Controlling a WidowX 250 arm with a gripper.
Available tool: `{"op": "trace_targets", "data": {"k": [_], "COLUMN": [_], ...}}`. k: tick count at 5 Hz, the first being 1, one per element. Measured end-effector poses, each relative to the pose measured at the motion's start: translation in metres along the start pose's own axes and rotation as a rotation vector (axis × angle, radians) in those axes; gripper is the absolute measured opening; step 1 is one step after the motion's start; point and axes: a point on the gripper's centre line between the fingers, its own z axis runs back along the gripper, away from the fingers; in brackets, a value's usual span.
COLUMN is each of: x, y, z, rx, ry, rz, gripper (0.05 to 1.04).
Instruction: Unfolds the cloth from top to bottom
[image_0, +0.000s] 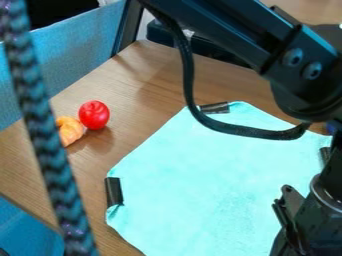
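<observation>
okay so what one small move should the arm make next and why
Probably smooth the cloth just below the black strip at the picture's left: its edge puckers there, while most of the visible cloth lies spread out.

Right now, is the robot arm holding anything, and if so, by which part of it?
That cannot be told: the arm hangs at the lower right of the cloth, but whether it grips anything there is unclear.

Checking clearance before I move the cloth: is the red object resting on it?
No, the red object sits on the wooden table beside the orange object, apart from the cloth.
</observation>
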Motion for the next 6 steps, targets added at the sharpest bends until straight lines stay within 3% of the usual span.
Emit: {"op": "trace_targets", "data": {"k": [1,2,3,4,5,6], "x": [-0.001,-0.003,-0.009,-0.012,-0.016,-0.018], "y": [-0.002,-0.008,-0.004,-0.001,0.004,0.023], "z": [-0.001,-0.001,0.006,0.013,0.015,0.031], "rx": [-0.013,-0.074,-0.231,-0.335,-0.368,-0.293], "ry": [0.001,0.006,-0.004,-0.035,-0.037,-0.087], "rz": [-0.011,-0.068,-0.157,-0.213,-0.247,-0.224], "gripper": [0.073,0.221,0.478,0.802,0.998,1.001]}}
